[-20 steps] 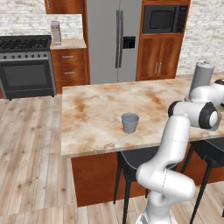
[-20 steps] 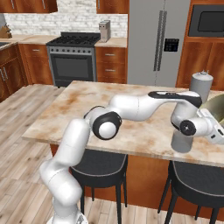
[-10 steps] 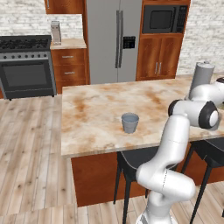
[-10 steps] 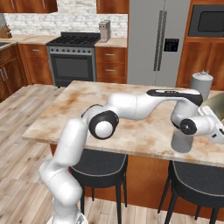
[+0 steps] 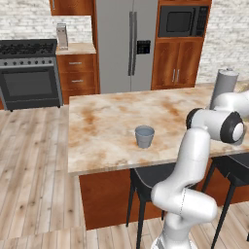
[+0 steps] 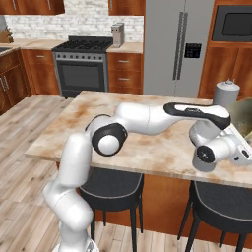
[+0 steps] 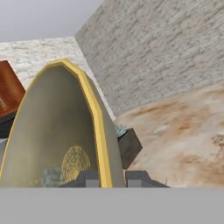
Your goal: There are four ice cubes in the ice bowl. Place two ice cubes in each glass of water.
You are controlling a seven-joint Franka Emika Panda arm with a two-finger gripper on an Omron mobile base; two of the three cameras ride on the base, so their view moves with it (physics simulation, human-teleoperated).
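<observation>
At the far right end of the island counter (image 5: 107,126), the arm has moved from where it was a second ago — I see a clear shift in the right base view. In the hand view the gripper (image 7: 112,178) straddles the ice bowl (image 7: 57,131), its fingertips (image 7: 87,178) seemingly clamped either side of the yellow rim. One glass (image 5: 144,136) stands well apart, mid-counter. My read: it is pinching the bowl itself, not a cube — the ice is being moved inside it.
</observation>
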